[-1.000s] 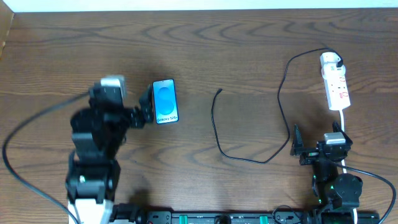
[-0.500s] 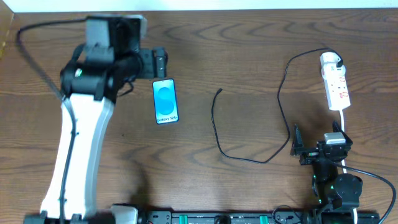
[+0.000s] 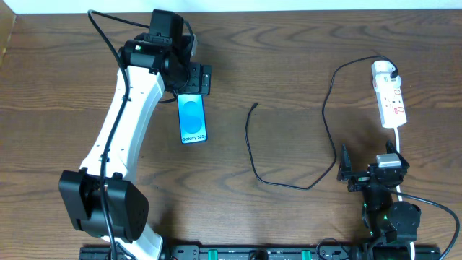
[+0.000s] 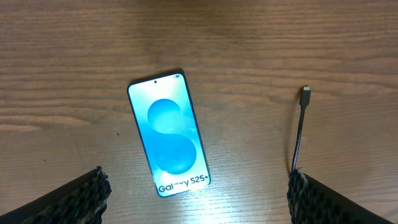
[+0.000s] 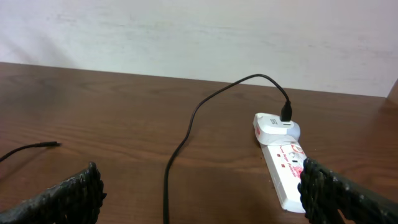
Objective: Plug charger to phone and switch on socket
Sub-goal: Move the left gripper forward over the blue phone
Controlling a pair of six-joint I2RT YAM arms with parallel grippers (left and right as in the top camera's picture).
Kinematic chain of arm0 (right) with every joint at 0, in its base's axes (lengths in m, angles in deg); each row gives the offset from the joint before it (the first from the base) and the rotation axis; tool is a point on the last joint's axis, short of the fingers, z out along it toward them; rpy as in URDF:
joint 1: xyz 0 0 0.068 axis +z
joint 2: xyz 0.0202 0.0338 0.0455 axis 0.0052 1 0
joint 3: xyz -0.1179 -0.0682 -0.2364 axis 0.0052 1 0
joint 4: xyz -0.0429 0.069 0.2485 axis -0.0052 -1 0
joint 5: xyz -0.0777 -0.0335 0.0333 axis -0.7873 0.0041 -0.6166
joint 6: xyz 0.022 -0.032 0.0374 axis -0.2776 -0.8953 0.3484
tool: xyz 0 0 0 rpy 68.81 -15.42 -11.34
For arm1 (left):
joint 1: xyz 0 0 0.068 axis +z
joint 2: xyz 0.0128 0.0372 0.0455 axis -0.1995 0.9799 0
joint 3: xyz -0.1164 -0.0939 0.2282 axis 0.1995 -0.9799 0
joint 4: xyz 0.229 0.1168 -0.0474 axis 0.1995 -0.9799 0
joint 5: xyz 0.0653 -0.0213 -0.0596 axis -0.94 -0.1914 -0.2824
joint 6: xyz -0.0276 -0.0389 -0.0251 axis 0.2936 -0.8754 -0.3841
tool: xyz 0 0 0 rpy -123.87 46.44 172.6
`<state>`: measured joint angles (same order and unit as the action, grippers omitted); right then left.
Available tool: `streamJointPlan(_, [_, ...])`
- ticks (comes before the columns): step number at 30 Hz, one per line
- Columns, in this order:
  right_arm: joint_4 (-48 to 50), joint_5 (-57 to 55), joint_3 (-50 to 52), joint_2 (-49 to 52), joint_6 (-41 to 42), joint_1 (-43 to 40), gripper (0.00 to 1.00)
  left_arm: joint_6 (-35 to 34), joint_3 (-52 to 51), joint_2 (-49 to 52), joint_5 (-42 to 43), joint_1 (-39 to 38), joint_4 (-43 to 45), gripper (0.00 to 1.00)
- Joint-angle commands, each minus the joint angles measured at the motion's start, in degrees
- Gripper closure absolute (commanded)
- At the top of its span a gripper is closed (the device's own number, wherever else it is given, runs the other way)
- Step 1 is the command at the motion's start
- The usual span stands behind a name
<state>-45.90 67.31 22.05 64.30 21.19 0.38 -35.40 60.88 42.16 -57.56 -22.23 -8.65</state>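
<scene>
Overhead: my left end effector (image 3: 201,79) hovers over the phone's (image 3: 193,118) top end, likely to line up. The charger (image 3: 250,148) tip lies right of the phone, the socket (image 3: 390,101) far right.

Left wrist: fingers (image 4: 81,196) spread, empty.

Right wrist: my right end effector (image 5: 200,190) gapes toward the socket, where the charger's head sits plugged.

Light: even, soft, moderately bright
Shadows: faint, diffuse
Glare: phone (image 4: 168,140) screen washes out slightly
Focus: sharp in all views

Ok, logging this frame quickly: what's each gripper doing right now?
Left gripper: open, holding nothing.
Right gripper: open, holding nothing.
</scene>
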Motion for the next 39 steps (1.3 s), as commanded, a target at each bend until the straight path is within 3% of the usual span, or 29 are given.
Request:
streamJointPlan(1, [-0.11,-0.24,0.17,-0.28,-0.46,0.00,0.01,-0.26,0.87,0.92,-0.57,-0.09,0.02,0.07])
streamJointPlan(10, [-0.11,-0.22,0.17,-0.28,-0.46,0.02,0.01,-2.64,0.33,0.92,-1.79,-0.13,0.20,0.07])
streamJointPlan(14, [-0.11,-0.22,0.17,-0.28,-0.46,0.00,0.01,-14.03,0.09,0.94,-15.19,-0.13,0.28,0.08])
streamJointPlan(19, [-0.11,-0.22,0.17,-0.28,-0.46,0.00,0.01,-21.07,-1.66,0.96,-15.41,-0.13,-0.90,0.08])
streamJointPlan(33, [-0.09,-0.22,0.17,-0.28,-0.46,0.00,0.01,-22.93,-6.03,1.16,-10.75,-0.55,0.31,0.07])
streamJointPlan(39, [-0.11,-0.22,0.17,-0.28,-0.46,0.00,0.01,-24.55,-6.32,7.17,-10.82,-2.23,1.79,0.07])
